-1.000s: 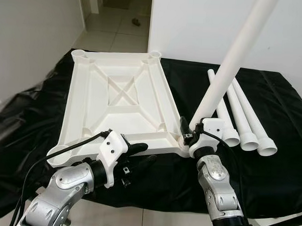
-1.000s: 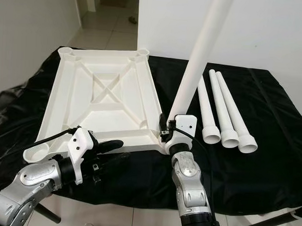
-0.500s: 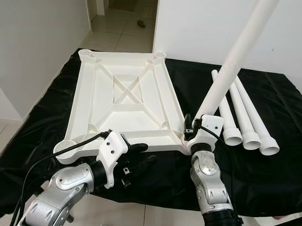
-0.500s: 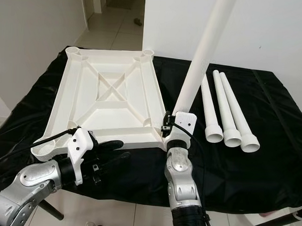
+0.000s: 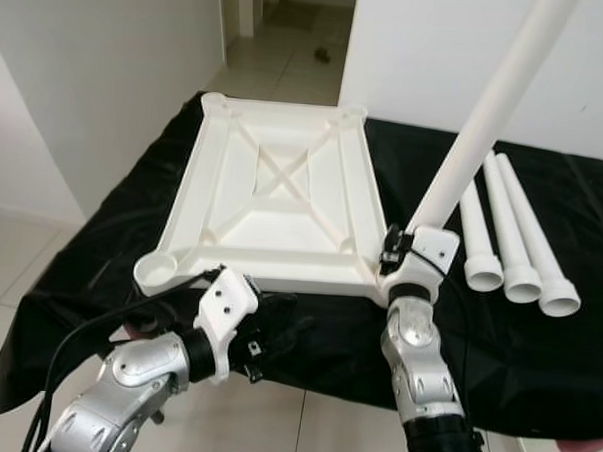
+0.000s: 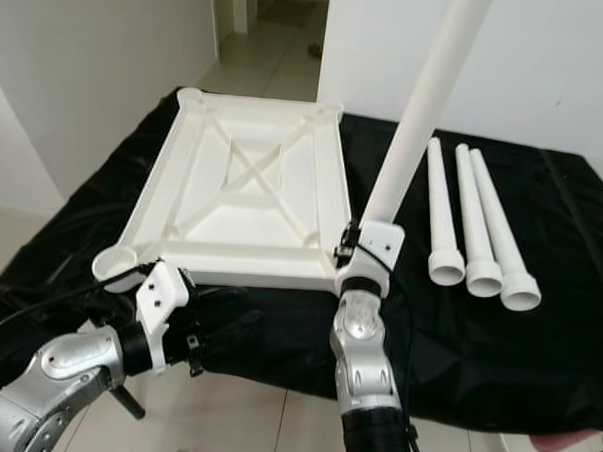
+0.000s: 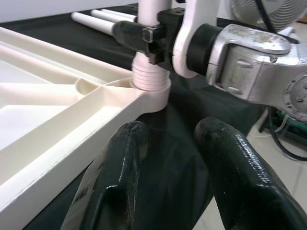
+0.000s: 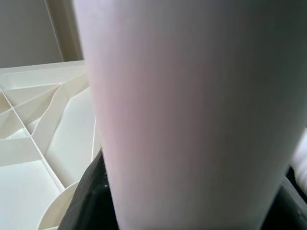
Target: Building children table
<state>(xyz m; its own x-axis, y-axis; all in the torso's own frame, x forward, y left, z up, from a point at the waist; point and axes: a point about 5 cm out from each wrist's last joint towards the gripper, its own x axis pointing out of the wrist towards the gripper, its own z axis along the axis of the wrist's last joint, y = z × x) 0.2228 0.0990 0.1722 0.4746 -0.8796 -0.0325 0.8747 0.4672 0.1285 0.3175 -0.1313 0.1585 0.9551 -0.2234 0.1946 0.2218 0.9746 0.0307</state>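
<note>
A white table top [image 5: 273,200] lies upside down on a black-covered table. One white leg [image 5: 487,114] stands upright in the top's near right corner socket [image 7: 153,93], its threaded end [image 7: 149,79] sitting in the socket. My right gripper [image 5: 395,252] is shut on the leg just above the socket. The leg [image 8: 192,110] looms close in the right wrist view, with the ribbed underside [image 8: 38,143] behind it. My left gripper [image 7: 172,132] hangs open over the black cloth at the top's near edge, left of that socket, holding nothing.
Three spare white legs [image 5: 506,235] lie side by side on the black cloth [image 5: 536,346] to the right. An empty corner socket [image 5: 159,272] is at the near left. A white wall stands behind, tiled floor to the left, and a fan [image 7: 268,9] is nearby.
The whole picture has shifted as the camera moved. My right gripper still holds the leg at the corner socket, and my left gripper stays at the top's near edge.
</note>
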